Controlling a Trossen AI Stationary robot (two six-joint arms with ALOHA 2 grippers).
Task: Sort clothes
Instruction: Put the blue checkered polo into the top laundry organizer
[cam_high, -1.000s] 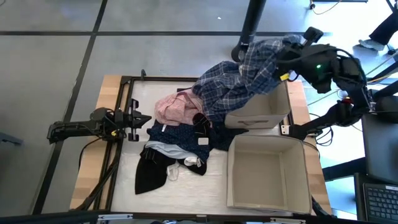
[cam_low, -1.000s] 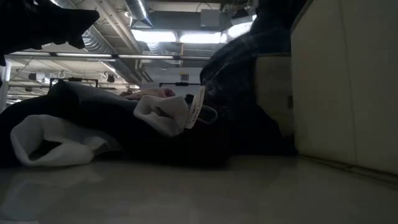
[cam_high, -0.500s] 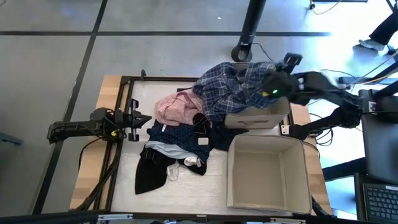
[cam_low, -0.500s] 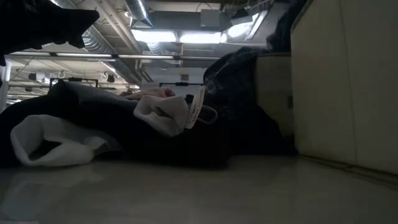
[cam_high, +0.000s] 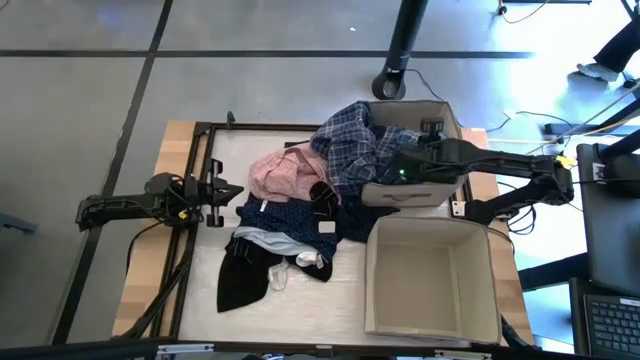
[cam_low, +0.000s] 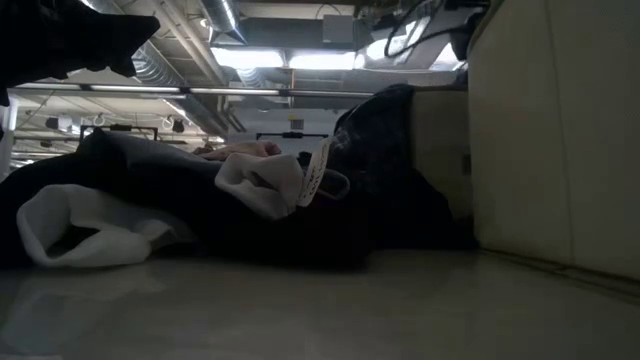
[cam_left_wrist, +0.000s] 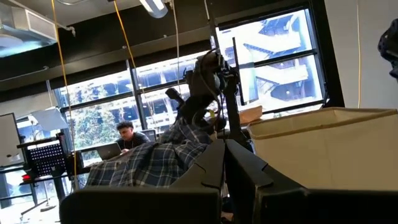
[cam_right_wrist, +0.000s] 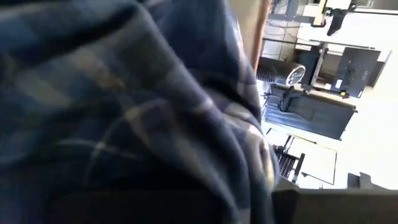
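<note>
Step in hand, by my reading: depositing the plaid shirt (cam_high: 360, 140) into the far cardboard box (cam_high: 447, 110). Shirt drapes over the box's rim, part inside, part on the pile. Right claw (cam_high: 402, 172) low over the box, pressed against plaid; grip cannot be told. Left claw (cam_high: 222, 192) idle at the counter's (cam_high: 190, 260) left edge, fingers parted. Next: free the shirt, tuck the trailing half in. Pink piece (cam_high: 285, 172) and black pieces (cam_high: 240, 282) remain on the pale counter; glazed room, person seated behind

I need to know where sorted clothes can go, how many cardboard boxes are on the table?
2. One box sits at the table's near right corner. The other box is behind it at the far right, with the plaid shirt draped over its edge. None seem hidden.
</note>
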